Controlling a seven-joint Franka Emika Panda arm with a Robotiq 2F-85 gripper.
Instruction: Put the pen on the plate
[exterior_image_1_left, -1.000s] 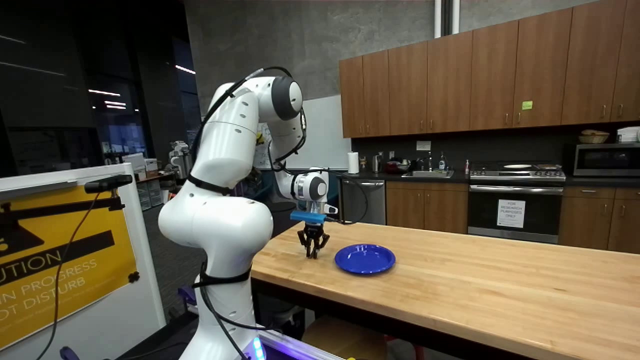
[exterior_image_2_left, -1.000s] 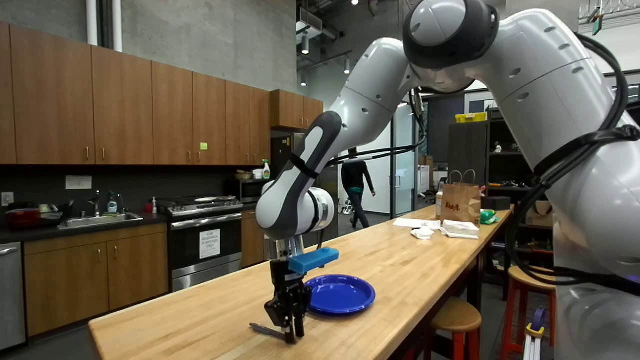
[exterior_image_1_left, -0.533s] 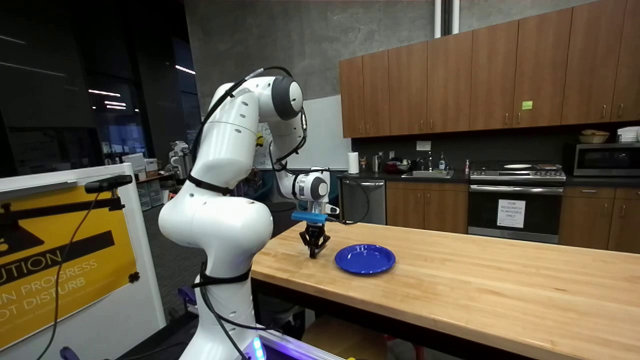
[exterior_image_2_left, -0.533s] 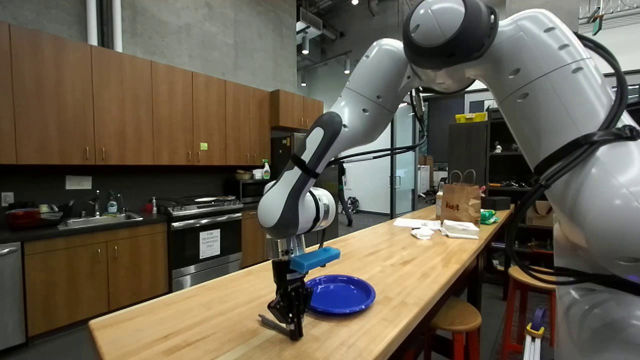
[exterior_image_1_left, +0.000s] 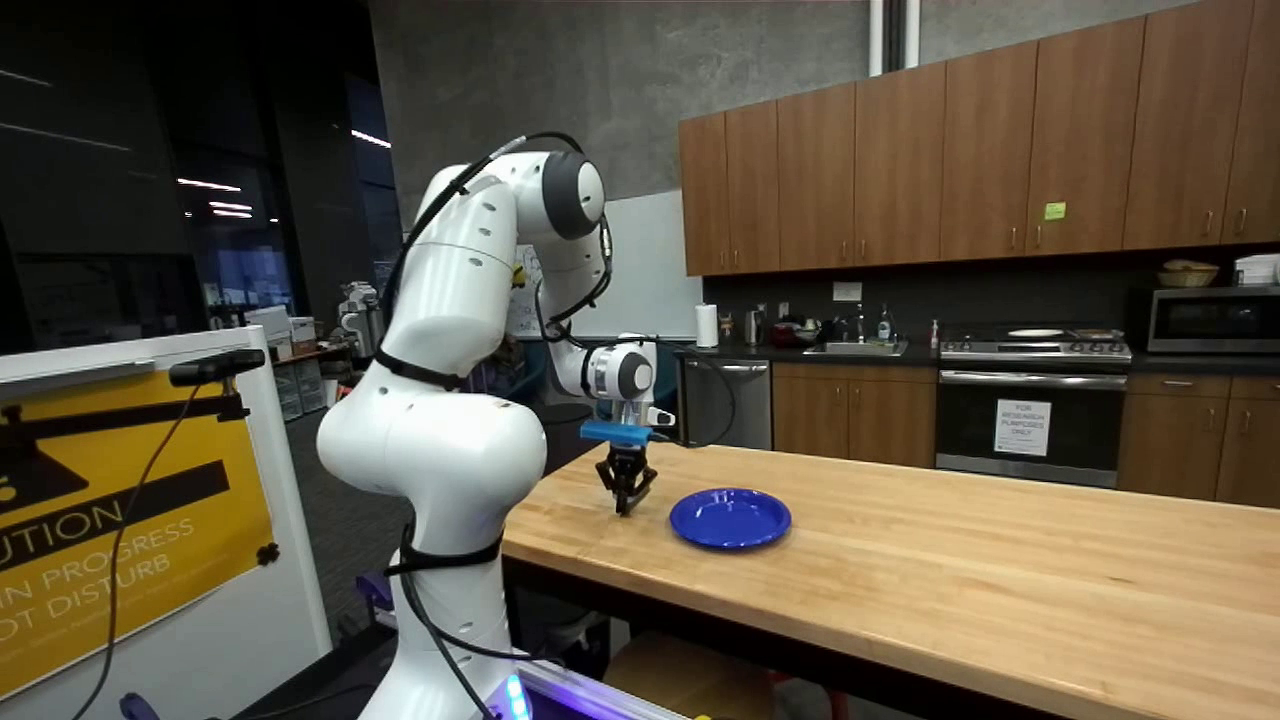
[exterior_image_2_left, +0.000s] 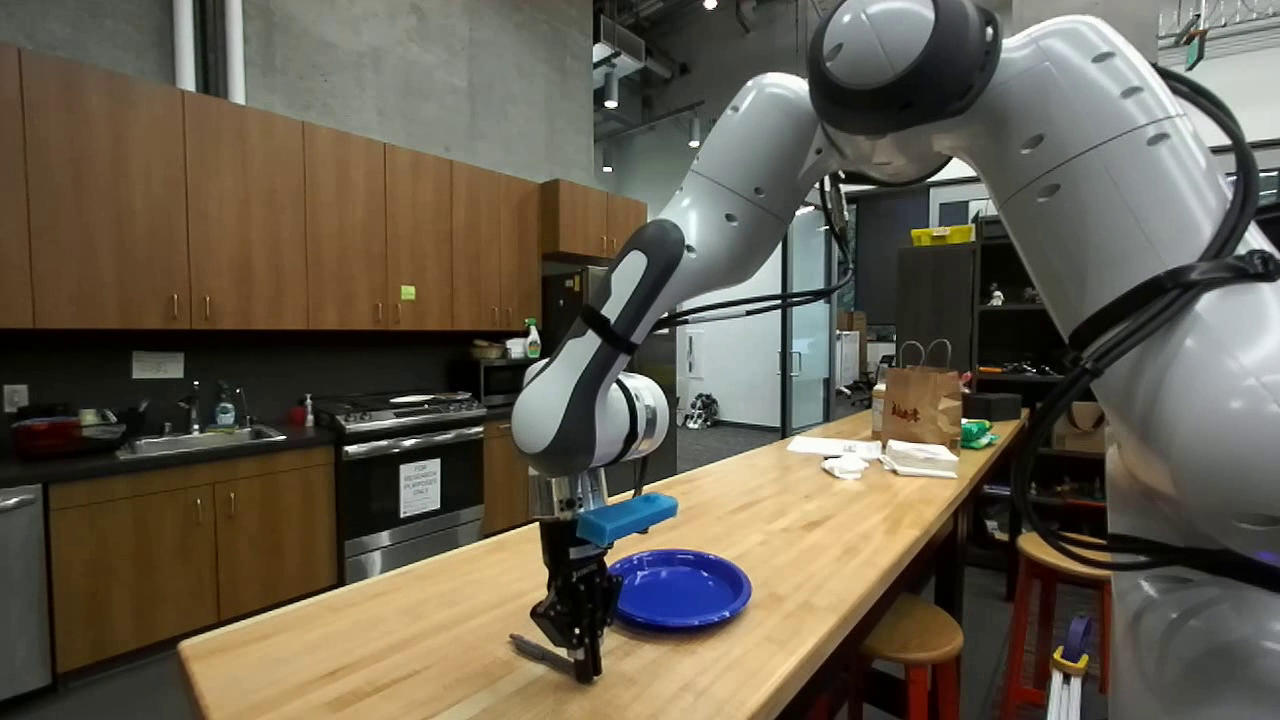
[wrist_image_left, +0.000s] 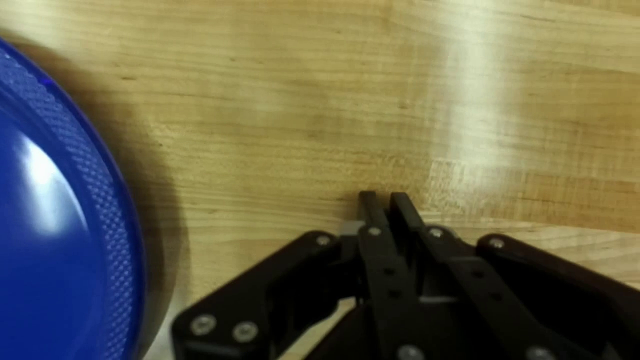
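Pen (exterior_image_2_left: 541, 654) in my gripper (wrist_image_left: 383, 201): I take it to be pinched near one end, for my fingers (wrist_image_left: 409, 216) stand nearly together, and the rest of it juts out away from the plate (exterior_image_2_left: 682, 592) in an exterior view. My wrist view does not show it, and I cannot tell whether it touches the table (exterior_image_2_left: 420, 630). I point down just beside the plate, apart from its rim. To do this well I should squeeze firmly, since something so thin held by its end may swivel, then rise straight until the pen would clear the raised rim, cross over, and let go low above the plate's middle. Far beyond the plate, on the same table, a paper bag (exterior_image_2_left: 920, 408) stands well off that path.
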